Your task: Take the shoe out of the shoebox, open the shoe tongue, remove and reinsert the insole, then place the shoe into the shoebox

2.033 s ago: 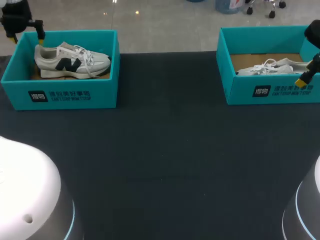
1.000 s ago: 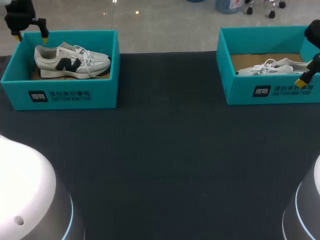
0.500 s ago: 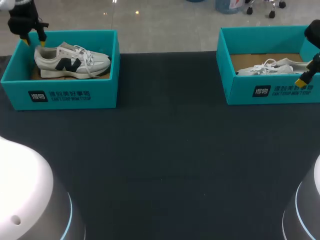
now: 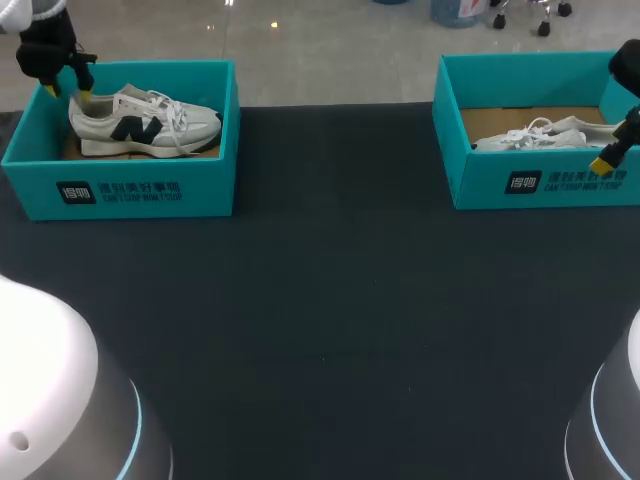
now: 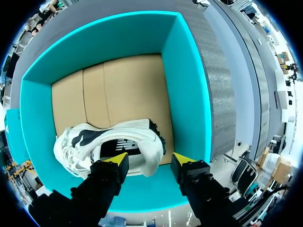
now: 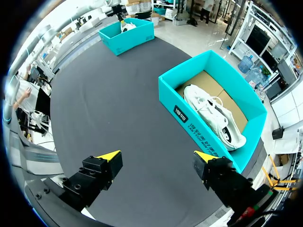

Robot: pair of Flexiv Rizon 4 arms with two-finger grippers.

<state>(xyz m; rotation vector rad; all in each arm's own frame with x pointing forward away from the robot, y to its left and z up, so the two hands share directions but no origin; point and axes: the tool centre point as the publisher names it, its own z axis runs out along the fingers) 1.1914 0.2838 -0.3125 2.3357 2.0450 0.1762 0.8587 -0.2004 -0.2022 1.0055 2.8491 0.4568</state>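
Note:
A white and grey shoe with a dark logo stands in the teal shoebox at the table's far left. My left gripper hangs over the shoe's heel at the box's left end. In the left wrist view the heel of the shoe lies between the narrowed fingers of the left gripper. One fingertip overlaps the heel; the other stands a little apart from it, by the box wall. My right gripper is wide open above the table at the far right, holding nothing.
A second teal shoebox at the far right holds a white shoe standing on its sole. From the right wrist, that box and shoe lie ahead of the right gripper. Dark cloth covers the table.
My left gripper has come down and slightly right onto the shoe's heel, and its fingers have drawn closer together. The right arm has not moved.

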